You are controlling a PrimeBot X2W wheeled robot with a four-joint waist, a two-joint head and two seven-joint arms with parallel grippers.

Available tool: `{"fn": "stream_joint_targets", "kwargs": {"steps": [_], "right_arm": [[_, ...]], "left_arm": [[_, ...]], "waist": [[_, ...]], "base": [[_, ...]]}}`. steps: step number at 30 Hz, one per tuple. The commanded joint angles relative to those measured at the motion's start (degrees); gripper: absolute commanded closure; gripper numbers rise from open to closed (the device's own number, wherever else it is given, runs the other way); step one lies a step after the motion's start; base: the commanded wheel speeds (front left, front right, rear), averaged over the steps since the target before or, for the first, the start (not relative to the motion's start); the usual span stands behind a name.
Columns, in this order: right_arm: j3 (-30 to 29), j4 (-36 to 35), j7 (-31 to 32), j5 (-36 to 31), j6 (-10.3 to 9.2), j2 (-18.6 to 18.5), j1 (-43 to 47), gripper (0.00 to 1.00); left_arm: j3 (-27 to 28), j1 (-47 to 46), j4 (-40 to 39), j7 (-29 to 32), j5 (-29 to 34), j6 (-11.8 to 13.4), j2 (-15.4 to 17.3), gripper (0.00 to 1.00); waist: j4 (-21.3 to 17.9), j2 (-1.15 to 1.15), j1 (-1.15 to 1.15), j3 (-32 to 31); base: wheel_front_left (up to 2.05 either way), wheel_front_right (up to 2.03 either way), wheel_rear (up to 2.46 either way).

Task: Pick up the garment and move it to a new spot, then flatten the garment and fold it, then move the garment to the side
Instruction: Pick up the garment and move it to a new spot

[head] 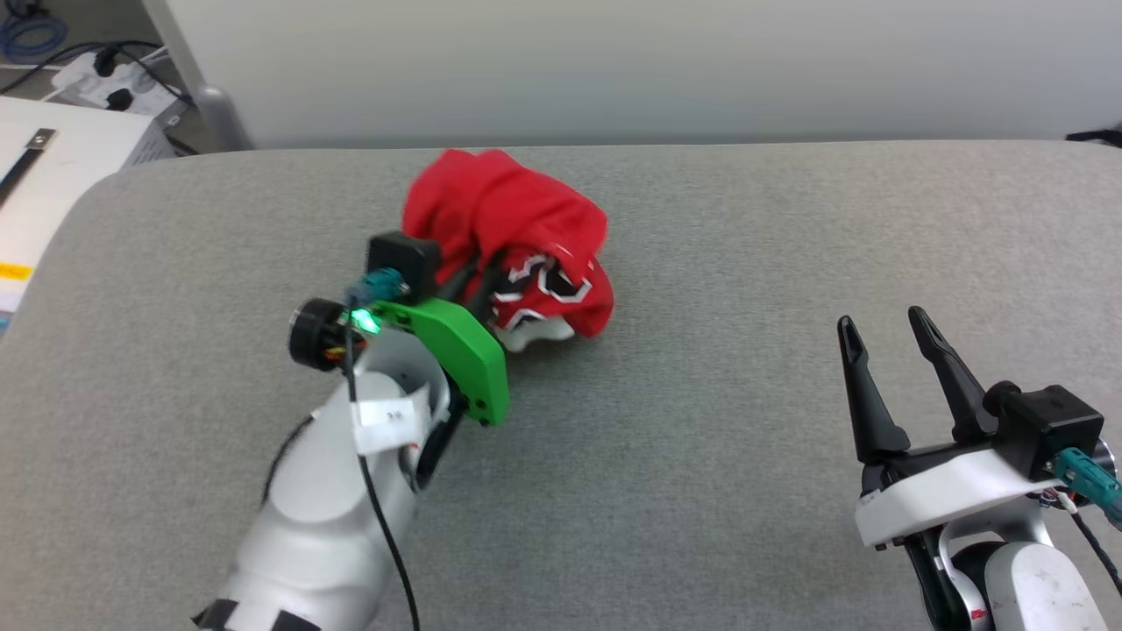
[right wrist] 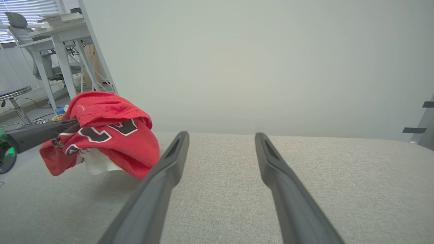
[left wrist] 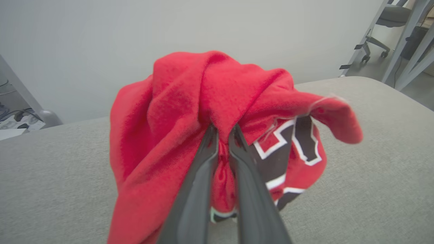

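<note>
Bunched garment [head: 504,210] left of centre, grey surface [head: 745,263] open rightward

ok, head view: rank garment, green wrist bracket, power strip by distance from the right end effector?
From the right end effector:
1. garment, centre of view, to its left.
2. green wrist bracket, just beyond the garment, lower left.
3. power strip, far top-left corner.

Red jersey-cloth garment [head: 500,206]: soft, matt, fuzzy. Grey cloth-covered table [head: 701,456]: coarse weave. Dark two-fingered left gripper [left wrist: 223,129]: smooth semi-matt plastic.
</note>
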Motion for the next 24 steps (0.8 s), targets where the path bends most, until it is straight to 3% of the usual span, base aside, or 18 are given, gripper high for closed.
{"fn": "stream_joint_targets", "kwargs": {"steps": [1, 9, 16, 17, 18, 24], "right_arm": [[-0.2, -0.4, 0.15, -0.38, -0.04, 0.15, 0.68, 0.0], [-0.61, -0.73, -0.15, -0.07, -0.04, 0.58, 0.53, 0.0], [-0.43, -0.1, -0.41, -0.22, -0.04, 0.74, -0.36, 0.0], [-0.38, 0.05, -0.42, -0.25, -0.04, 0.74, -0.46, 0.0], [-0.28, 0.27, -0.43, -0.3, -0.04, 0.75, -0.52, 0.0], [-0.24, 1.21, -0.2, -0.55, -0.04, 0.44, -0.12, 0.0]], "left_arm": [[-1.31, 2.17, -0.79, 0.35, -0.51, -0.32, -0.94, 1.0], [-8.76, 10.27, -1.21, 3.05, -1.28, -0.73, -3.95, 1.0], [-12.74, 13.39, -0.69, 2.23, -1.79, -0.72, -4.75, 1.0], [-13.18, 13.52, -0.68, 2.22, -1.83, -0.73, -4.8, 0.85], [-13.55, 13.6, -0.71, 1.9, -1.82, -0.64, -4.84, 0.0], [-13.8, 14.07, -3.39, -3.38, -1.5, 0.83, -4.95, 0.0]], "waist": [[-5.22, 0.0, 0.0, 0.95], [-7.55, 0.0, 0.0, 4.4], [-5.85, 0.0, 0.0, 5.55], [-5.51, 0.0, 0.0, 5.37], [-5.14, 0.0, 0.0, 4.99], [-3.11, 0.0, 0.0, 1.85]], "base": [[0.0, 0.0, 0.0], [0.0, 0.0, 0.0], [0.0, 0.0, 0.0], [0.0, 0.0, 0.0], [0.0, 0.0, 0.0], [0.0, 0.0, 0.0]]}}
